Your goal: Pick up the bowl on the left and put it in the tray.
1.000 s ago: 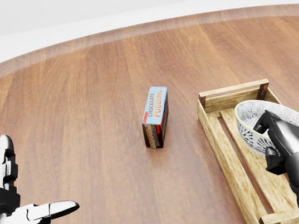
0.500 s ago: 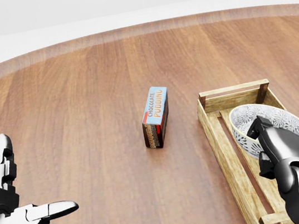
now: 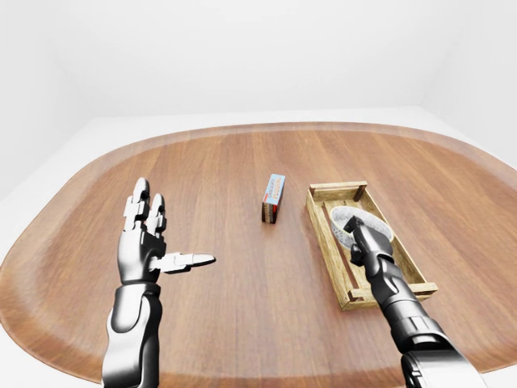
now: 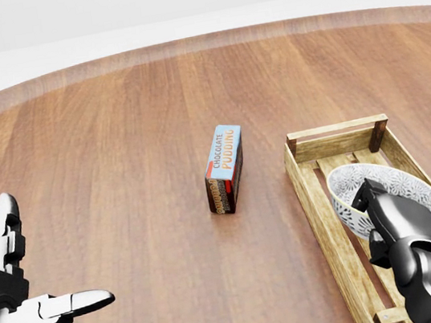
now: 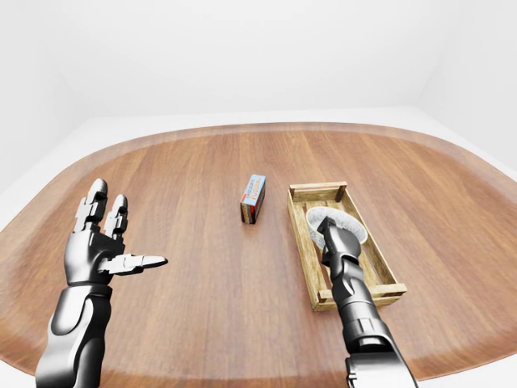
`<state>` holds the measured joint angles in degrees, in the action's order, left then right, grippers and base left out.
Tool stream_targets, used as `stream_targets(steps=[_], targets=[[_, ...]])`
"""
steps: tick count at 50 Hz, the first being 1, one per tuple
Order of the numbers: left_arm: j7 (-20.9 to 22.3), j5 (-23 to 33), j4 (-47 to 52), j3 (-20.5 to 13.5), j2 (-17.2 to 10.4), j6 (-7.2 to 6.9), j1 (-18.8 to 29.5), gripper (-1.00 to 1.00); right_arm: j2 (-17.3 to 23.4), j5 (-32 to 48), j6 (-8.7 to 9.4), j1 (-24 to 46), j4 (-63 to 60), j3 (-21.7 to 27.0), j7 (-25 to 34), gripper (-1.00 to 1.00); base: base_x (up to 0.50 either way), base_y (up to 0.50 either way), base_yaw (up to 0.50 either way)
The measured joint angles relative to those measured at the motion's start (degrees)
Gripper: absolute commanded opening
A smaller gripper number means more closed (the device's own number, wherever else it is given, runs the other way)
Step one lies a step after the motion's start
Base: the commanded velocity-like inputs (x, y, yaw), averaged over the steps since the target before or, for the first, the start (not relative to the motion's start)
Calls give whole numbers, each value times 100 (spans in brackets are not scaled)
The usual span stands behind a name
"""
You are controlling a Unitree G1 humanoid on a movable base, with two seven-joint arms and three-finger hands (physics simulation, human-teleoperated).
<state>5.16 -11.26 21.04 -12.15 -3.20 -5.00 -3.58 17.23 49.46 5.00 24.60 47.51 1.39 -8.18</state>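
The bowl [image 4: 384, 195] is inside the tray [image 4: 318, 195], low between the slatted walls and slightly tilted, with the right hand [image 4: 393, 220] gripping its near rim. Whether the bowl's base rests fully on the tray floor cannot be told from these views. Judged from that, the carry is essentially complete; what remains is to let go and lift the hand clear. The left hand [image 4: 10, 277] hangs idle at the lower left of the head view, fingers spread and holding nothing. A chocolate pudding box [image 4: 225, 168] stands on the table [image 4: 115, 144] to the left of the tray, well apart from it and outside any likely exit path. Room inside the tray is tight: the bowl nearly spans the gap between the long walls (the left rail lies just beside its rim), so a straight upward withdrawal looks safest. The table around is otherwise open, its edge far off.
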Motion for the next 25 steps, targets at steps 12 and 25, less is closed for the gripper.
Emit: stream_targets(steps=[12, 25], targets=[[2, 1, -8, 6, 2, 0, -1, 100, -19, 140, 0, 28, 74, -73, -117, -100, 0, 0, 0], [8, -2, -6, 5, 3, 0, -10, 100, -67, 309, 0, 107, 200, -116, -293, 100, 0, 0, 0]])
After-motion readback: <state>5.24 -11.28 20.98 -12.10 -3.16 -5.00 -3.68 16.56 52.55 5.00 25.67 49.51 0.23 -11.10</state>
